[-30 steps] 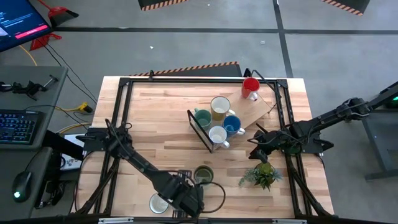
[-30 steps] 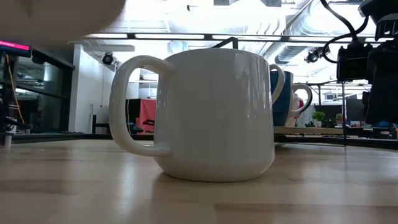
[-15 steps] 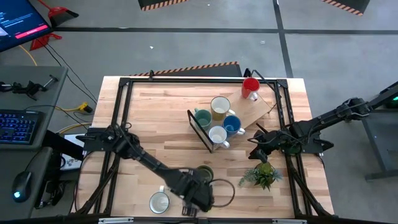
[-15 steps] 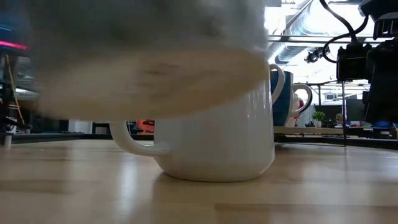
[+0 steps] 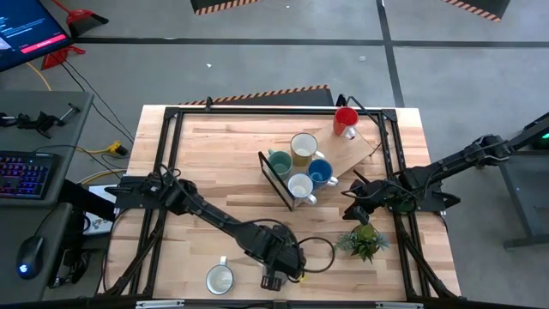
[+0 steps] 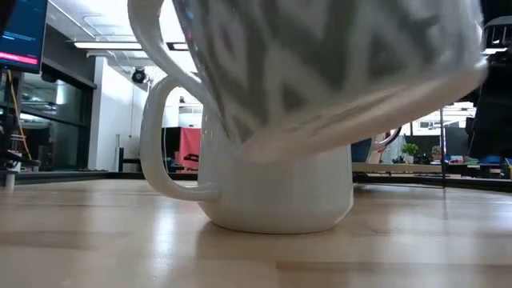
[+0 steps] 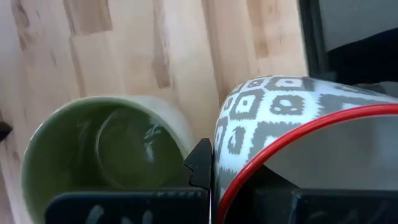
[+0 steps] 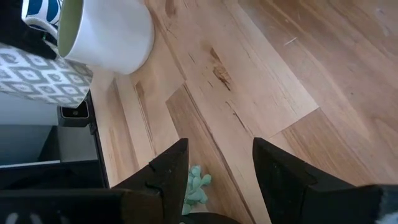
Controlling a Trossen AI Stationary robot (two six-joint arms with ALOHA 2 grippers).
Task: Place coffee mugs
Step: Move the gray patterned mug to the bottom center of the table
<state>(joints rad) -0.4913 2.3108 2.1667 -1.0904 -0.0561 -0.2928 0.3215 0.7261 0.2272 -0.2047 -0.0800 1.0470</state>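
Carrying a grey-and-white diamond-patterned ceramic mug with a red rim [image 7: 273, 118], the left gripper [image 5: 281, 262] has swung across the table's near edge within the last second. It has left the plain white one-handled mug [image 5: 220, 279] behind and now sits over the pale mug with the olive-green interior [image 7: 106, 155]. Its fingers are pinched nearly together on the patterned mug's wall at the rim.

In the low view the patterned mug hangs tilted and clear of the wood, having crossed the picture in front of a white mug standing there. The carry is therefore judged to be under way, with the set-down not yet made.

The likely goal is a spot by the near edge, not the group at the black wire rack [image 5: 273, 176] mid-table: the teal mug [image 5: 279, 161], cream-yellow mug [image 5: 303, 148], blue mug [image 5: 319, 172] and small white mug [image 5: 299, 185]. A red mug [image 5: 346, 118] stands apart on a wooden board [image 5: 347, 150].

The right gripper [image 5: 356, 206] has not moved. It hovers near the small green potted plant [image 5: 360, 242] with its fingers spread and nothing between them.
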